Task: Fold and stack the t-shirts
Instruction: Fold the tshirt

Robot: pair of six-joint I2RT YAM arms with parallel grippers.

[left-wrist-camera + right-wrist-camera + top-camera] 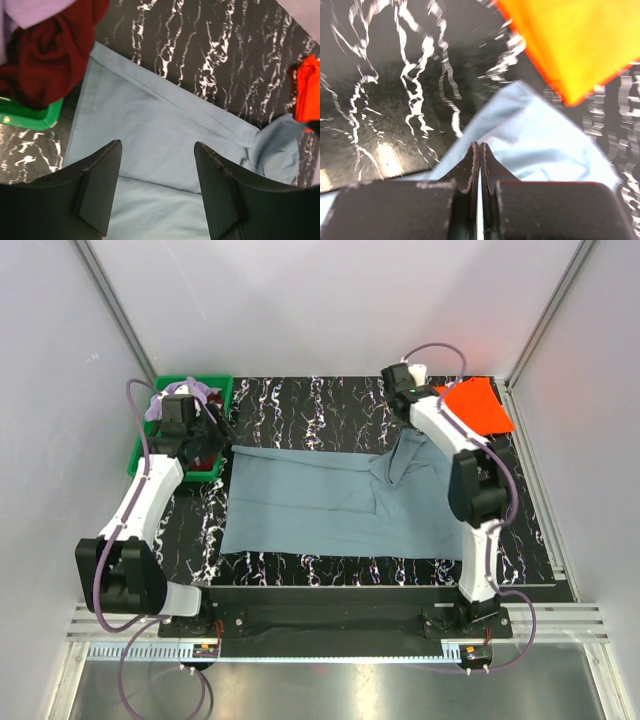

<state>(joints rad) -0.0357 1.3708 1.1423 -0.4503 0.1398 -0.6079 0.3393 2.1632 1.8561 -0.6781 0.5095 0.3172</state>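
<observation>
Blue-grey t-shirt (320, 500) spread across mid surface (300, 405), its 2 o'clock corner bunched up. Right end effector (479, 147) pressed together, pinching that corner. Left end effector (157, 150) spread, hovering above shirt's 9 o'clock side. Orange t-shirt (480, 405) at 1 o'clock. Maroon t-shirt (45, 60) and lavender t-shirt (35, 10) in green tray (30, 117) at 10 o'clock.

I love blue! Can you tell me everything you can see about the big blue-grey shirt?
The blue-grey t-shirt is soft, thin-looking cloth. It is spread mostly flat across the middle of the black marbled table, with a few long creases and a hem-like band along one edge. Its right end is bunched and raised where the right pincer is shut on a pinch of it. Its far left corner lies by the green tray. The left pincer hangs open above it.
</observation>
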